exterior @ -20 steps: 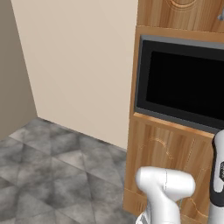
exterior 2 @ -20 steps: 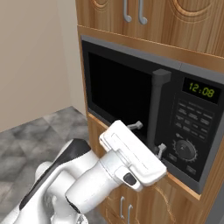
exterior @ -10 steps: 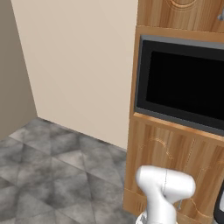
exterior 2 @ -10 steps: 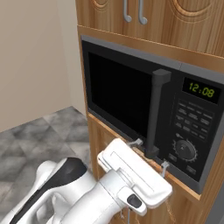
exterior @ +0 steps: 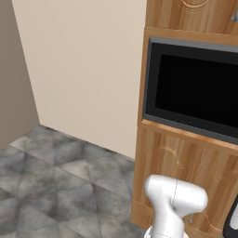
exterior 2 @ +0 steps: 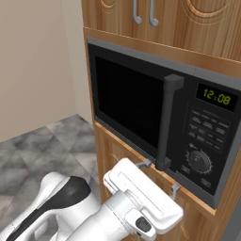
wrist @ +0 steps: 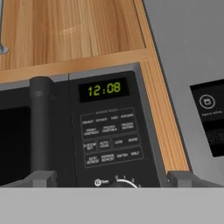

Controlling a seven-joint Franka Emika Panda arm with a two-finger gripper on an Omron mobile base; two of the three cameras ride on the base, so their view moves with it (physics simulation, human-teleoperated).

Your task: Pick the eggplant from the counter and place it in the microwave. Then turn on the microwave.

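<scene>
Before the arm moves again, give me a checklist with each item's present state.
1. Pincer open: ok, its two finger tips stand wide apart.
2. Pincer empty: ok, nothing lies between the tips in the right base view or the hand view.
3. Microwave door state: shut, flush with the front, so not ok for loading.
4. Handle within reach: ok, the pincer sits just below its lower end, not touching as far as I can tell.
5. Eggplant already inside: cannot tell, the door glass is black.
6. Microwave powered: ok, the green display reads 12:08 above the button panel.
</scene>
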